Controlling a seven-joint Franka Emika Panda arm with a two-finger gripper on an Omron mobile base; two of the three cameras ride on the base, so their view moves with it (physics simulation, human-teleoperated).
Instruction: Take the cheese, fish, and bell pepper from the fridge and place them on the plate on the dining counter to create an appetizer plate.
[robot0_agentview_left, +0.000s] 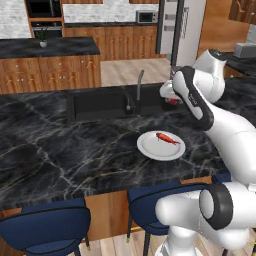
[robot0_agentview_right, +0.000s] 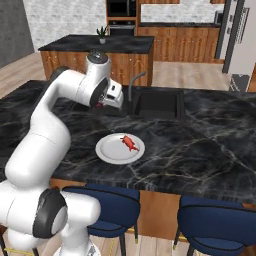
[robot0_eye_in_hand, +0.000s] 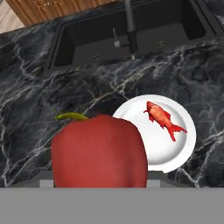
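Hand view is showing the pepper (robot0_eye_in_hand: 99, 151) sitting large and close at the bottom, right where the fingertips would rise, with its green stem curling off the top left. The tips themselves are hiding behind it, so the gap between them cannot be read directly, but the gripper (robot0_agentview_left: 171, 99) is carrying the pepper in the air above the counter (robot0_agentview_left: 60, 150), pinching it. In the left base view a sliver of red is peeking out under the hand, and in the right base view the same red is showing beneath the gripper (robot0_agentview_right: 102, 105).

One plate (robot0_eye_in_hand: 175, 148) is lying on the counter, below and just to one side of the held pepper. One fish (robot0_eye_in_hand: 162, 118) is resting on the plate, toward its far half, tail pointing to the plate's rim. One pepper is in play, the one being held.

One sink (robot0_agentview_left: 100, 102) with one faucet (robot0_agentview_left: 139, 85) is sitting beyond the plate. Three blue stools (robot0_agentview_right: 215, 220) are standing at the counter's near edge.
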